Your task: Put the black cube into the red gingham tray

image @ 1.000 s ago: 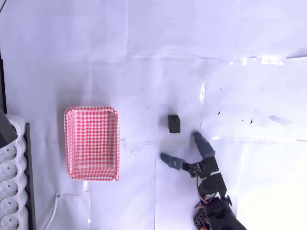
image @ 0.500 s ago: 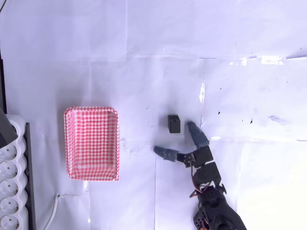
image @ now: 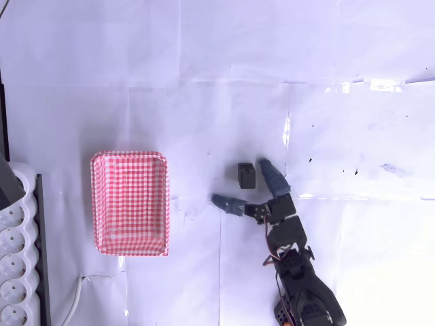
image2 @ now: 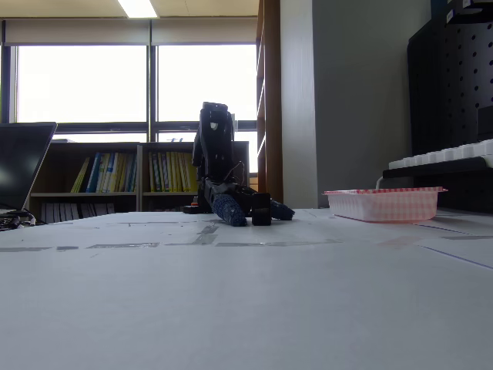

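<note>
In the overhead view the black cube [image: 247, 175] sits on the white paper-covered surface [image: 224, 102], near the middle of the picture and well to the right of the red gingham tray [image: 130, 202]. The tray lies flat on the surface with nothing in it, its long side running up and down the picture. A white power strip [image: 15, 265] lies along the left edge, just left of the tray, with a cable [image: 73, 302] trailing below it.

The gripper [image: 247, 187] reaches in from the lower right with its jaws spread wide. One blue-wrapped finger [image: 272, 178] lies just right of the cube, very near or touching its side; the other [image: 228, 204] points left, below the cube and apart from it. The cube rests between the two, not clamped.

In the fixed view, low over the surface [image2: 246, 293], the arm [image2: 214, 150] stands upright at the far end, with the gripper [image2: 250, 210] down at the surface and the cube [image2: 261, 210] dark between the fingers. The tray [image2: 383, 203] sits to the right. Bookshelves [image2: 146, 173] and bright windows [image2: 85, 81] fill the background.
</note>
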